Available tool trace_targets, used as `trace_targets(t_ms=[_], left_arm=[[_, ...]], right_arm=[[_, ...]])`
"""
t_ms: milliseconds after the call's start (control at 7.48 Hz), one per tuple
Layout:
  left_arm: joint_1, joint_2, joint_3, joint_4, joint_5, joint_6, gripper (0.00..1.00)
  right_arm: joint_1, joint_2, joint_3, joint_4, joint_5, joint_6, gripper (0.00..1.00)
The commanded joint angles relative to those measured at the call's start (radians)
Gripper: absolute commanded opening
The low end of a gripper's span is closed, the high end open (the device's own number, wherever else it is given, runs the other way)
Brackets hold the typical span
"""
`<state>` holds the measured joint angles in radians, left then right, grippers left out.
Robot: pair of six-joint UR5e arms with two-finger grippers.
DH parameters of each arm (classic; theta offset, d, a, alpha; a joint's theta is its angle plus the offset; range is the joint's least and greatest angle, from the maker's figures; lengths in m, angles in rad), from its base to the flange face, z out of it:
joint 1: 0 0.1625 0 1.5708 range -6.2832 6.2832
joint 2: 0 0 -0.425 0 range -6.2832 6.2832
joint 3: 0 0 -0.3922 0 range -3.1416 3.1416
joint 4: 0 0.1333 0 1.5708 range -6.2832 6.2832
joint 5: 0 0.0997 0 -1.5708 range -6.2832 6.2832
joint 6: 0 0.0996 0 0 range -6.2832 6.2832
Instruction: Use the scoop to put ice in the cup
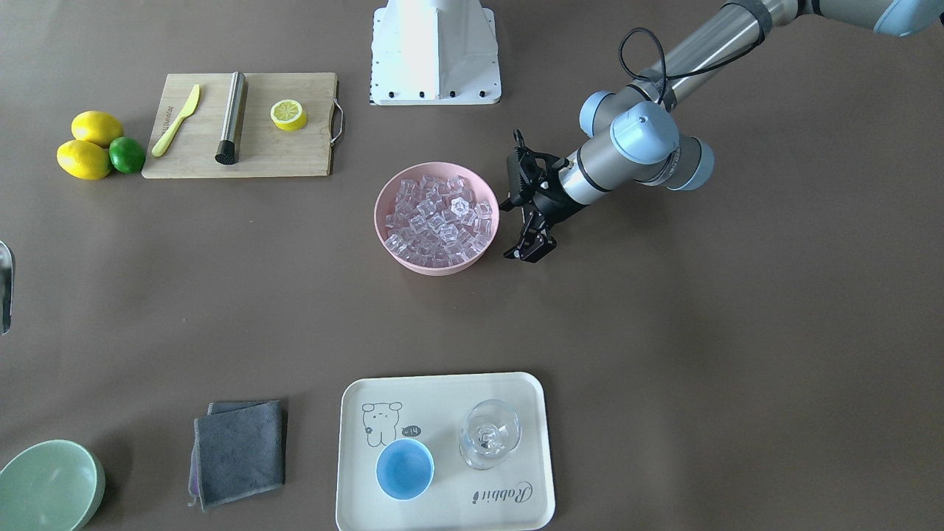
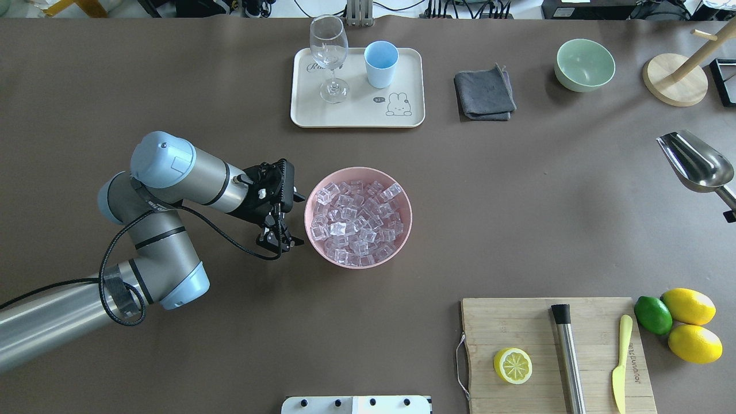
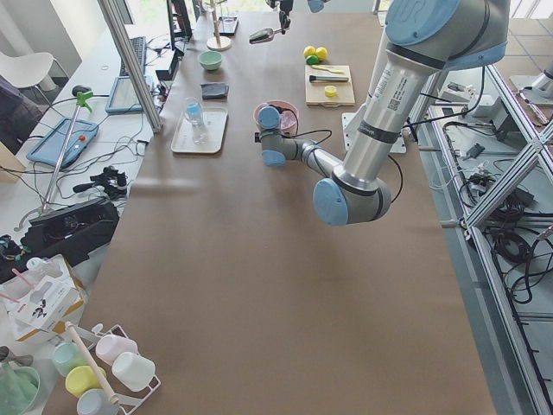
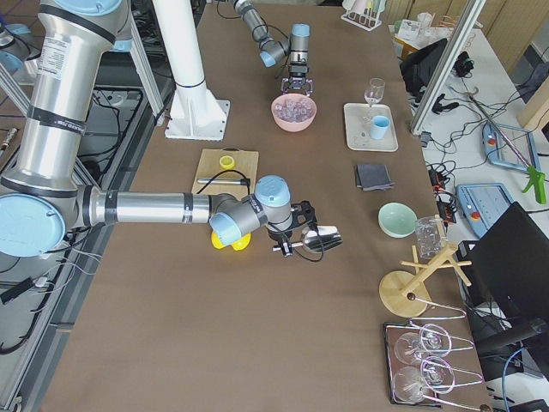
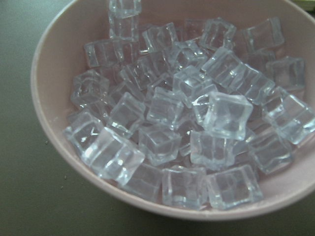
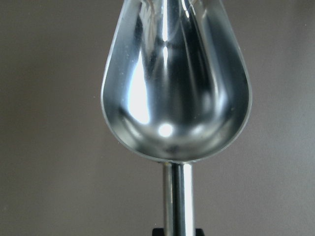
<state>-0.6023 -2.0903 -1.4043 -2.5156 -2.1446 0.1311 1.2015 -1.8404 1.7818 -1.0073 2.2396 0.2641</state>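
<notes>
The ice [image 2: 356, 221] fills a pink bowl [image 2: 409, 213] at mid-table, and fills the left wrist view [image 5: 187, 123]. My left gripper [image 2: 280, 237] hangs open and empty just beside the bowl's right rim in the front view [image 1: 528, 251]. My right gripper [image 2: 730, 215] is shut on the handle of the steel scoop [image 2: 693, 164], held empty above the table at the far right. The scoop's bowl shows in the right wrist view [image 6: 174, 83]. The light-blue cup [image 2: 380, 63] stands empty on a cream tray [image 2: 356, 115] at the far side.
A clear stemmed glass [image 2: 329, 54] stands on the tray beside the cup. A grey cloth [image 2: 484, 92], a pale-green bowl [image 2: 584, 64] and a wooden stand [image 2: 675, 86] are at the far right. A cutting board [image 2: 552, 356] carries a lemon half, a steel cylinder and a yellow knife.
</notes>
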Motion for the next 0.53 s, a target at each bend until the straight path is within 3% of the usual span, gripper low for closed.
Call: trace_targets(t_ms=[0,401], left_arm=[[0.025,0.010,0.004,-0.058,0.003,-0.047,0.98],[0.041,0.022,0.001,-0.091,0.032,-0.111,0.98]], right_arm=[[0.029,0.010,0.042,-0.033,0.009,-0.046,0.00],[0.033,0.010,0.123,-0.103,0.021,-0.138,0.00]])
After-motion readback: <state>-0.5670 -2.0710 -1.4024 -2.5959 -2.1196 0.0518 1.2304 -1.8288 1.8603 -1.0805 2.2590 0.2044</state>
